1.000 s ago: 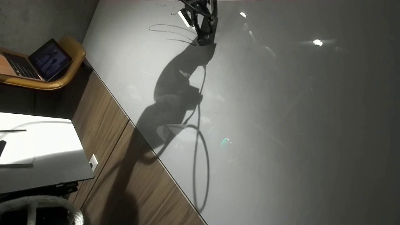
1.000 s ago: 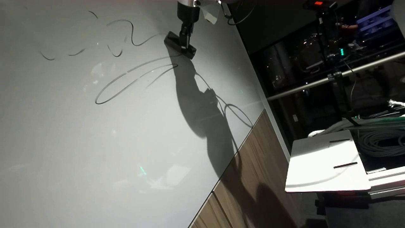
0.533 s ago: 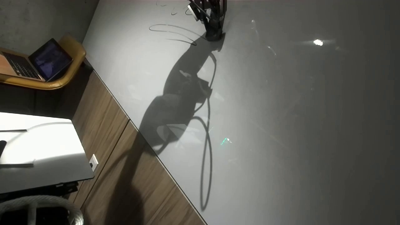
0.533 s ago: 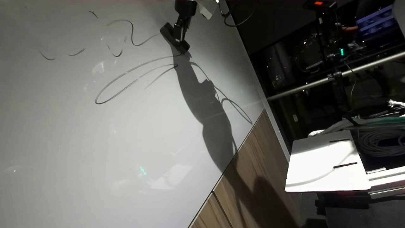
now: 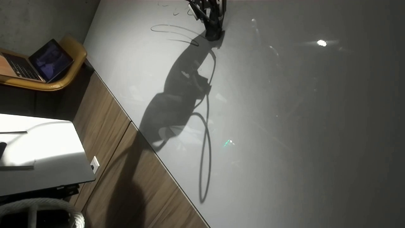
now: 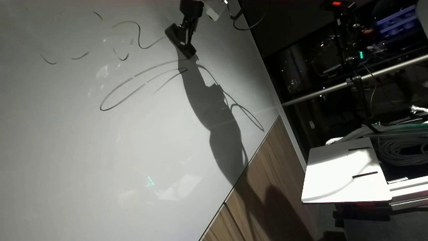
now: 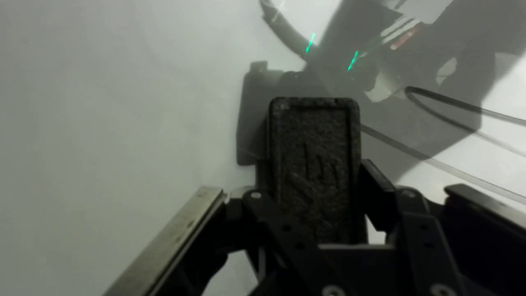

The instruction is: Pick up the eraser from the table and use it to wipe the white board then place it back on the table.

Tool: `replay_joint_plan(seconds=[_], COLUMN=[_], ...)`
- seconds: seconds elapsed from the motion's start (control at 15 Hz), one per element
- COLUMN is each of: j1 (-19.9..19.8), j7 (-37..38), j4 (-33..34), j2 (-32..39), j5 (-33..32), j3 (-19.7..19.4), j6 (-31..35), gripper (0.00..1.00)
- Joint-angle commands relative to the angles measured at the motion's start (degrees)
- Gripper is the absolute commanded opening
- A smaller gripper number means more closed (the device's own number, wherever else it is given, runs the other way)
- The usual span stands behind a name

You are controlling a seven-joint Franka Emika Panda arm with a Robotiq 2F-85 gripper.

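The dark eraser (image 7: 316, 139) sits lengthwise between the fingers of my gripper (image 7: 318, 183), which is shut on its two long sides. In an exterior view the gripper (image 6: 186, 39) reaches down from the top edge with the eraser (image 6: 171, 32) slanted in it. The eraser is at or very close to the white board (image 6: 83, 150); I cannot tell whether it touches. Thin pen scribbles (image 6: 115, 89) show on the board, one loop starting beside the eraser's lower end. The white table (image 5: 41, 142) stands off to the lower left in an exterior view.
A wood-grain panel (image 6: 267, 167) borders the board. Dark slim sticks (image 6: 364, 174) lie on the table. A laptop (image 5: 47, 61) rests on a yellow chair (image 5: 76, 53). Dark equipment with a metal rail (image 6: 384, 72) stands beyond the board's edge. The arm's shadow (image 5: 177, 88) crosses the board.
Still holding the eraser, my gripper has shifted up and left in an exterior view. From the opposite camera it went right and up, then slightly back left. The scribbles look the same.
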Motion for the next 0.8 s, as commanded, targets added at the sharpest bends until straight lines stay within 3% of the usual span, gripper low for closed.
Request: replay_joint_plan(seconds=[0.0,0.27,0.53,0.73], j1=[0.9,1.3,2.1,8.2], j7=[3.2,8.1,12.4,13.2], j4=[7.1,8.6,14.9,21.0], j2=[7.5,9.7,14.8,18.5], j5=[-0.7,-5.3,-12.3,-17.1], j3=[5.5,11.4,18.0,17.7], j6=[1.7,0.3,-5.3,-11.5], gripper=[0.29,0.29,0.29,0.29])
